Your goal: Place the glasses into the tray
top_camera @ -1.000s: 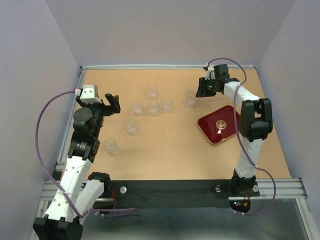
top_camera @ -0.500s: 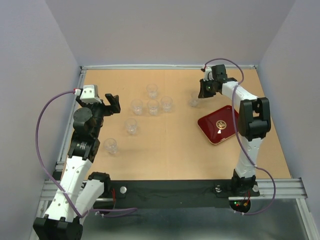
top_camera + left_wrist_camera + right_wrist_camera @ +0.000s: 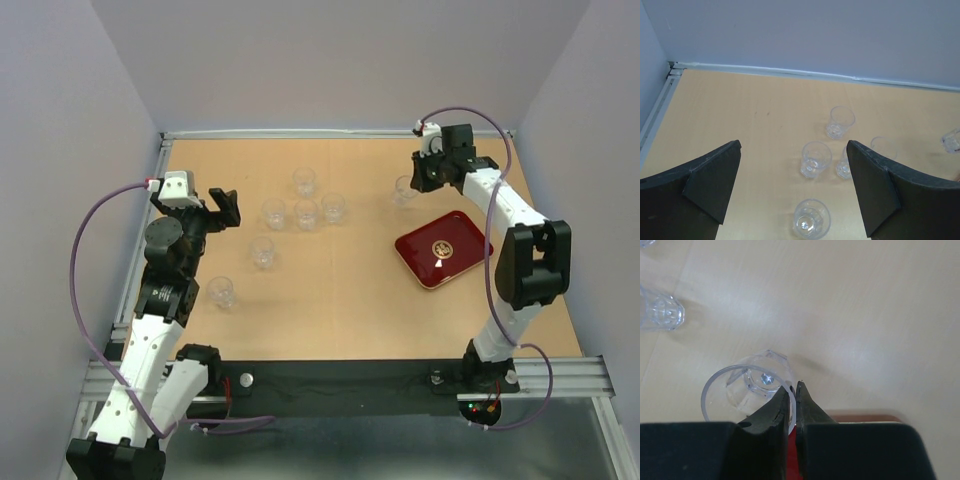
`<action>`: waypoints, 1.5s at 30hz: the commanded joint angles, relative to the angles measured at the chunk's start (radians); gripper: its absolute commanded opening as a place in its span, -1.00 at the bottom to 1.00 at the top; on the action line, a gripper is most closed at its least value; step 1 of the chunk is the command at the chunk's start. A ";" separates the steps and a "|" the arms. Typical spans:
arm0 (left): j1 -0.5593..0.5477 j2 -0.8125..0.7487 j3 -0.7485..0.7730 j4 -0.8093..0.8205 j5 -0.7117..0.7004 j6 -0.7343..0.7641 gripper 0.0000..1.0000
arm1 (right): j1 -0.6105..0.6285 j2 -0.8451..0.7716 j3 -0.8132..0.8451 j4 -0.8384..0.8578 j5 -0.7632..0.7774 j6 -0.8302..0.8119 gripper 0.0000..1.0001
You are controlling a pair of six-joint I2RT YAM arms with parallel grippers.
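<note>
The right end effector [image 3: 792,390] pinches one glass [image 3: 747,387] by its rim wall, the tray [image 3: 855,416] just in front of its fingertips. Judged light, slick and brittle, so grip gently. The left end effector [image 3: 792,185] hangs spread, with the other glasses [image 3: 816,159] ahead of it on the table [image 3: 740,110].

Left pincer [image 3: 792,150] wide open, raised; right pincer [image 3: 792,390] pinching glass [image 3: 747,382] rim, arm extended.

Lab: walled test table [image 3: 350,290]

The tray [image 3: 444,249] is lying near the bench's [image 3: 340,300] right edge — one glass [image 3: 404,190] is sitting in the right fingers [image 3: 767,415] just behind it. Six other glasses [image 3: 306,213] are standing from mid-bench toward the left edge.
</note>
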 commanded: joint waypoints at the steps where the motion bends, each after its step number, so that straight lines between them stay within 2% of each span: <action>1: -0.003 -0.019 0.004 0.053 0.015 -0.004 0.96 | -0.051 -0.047 -0.036 0.020 -0.006 -0.025 -0.99; 9: -0.001 -0.021 0.002 0.056 0.018 -0.007 0.96 | -0.129 -0.110 -0.095 0.018 -0.053 -0.026 -0.99; 15: -0.003 -0.022 0.004 0.056 0.023 -0.009 0.96 | -0.241 -0.144 -0.155 0.018 -0.080 -0.034 -0.96; 24: -0.003 -0.024 0.002 0.058 0.023 -0.010 0.96 | -0.315 -0.159 -0.226 0.033 -0.076 -0.041 -0.93; 32: -0.003 -0.025 0.001 0.058 0.023 -0.012 0.96 | -0.342 -0.152 -0.273 0.063 -0.060 -0.045 -0.90; 45: -0.003 -0.024 0.001 0.058 0.023 -0.009 0.96 | -0.350 -0.071 -0.227 0.078 0.028 -0.055 -0.84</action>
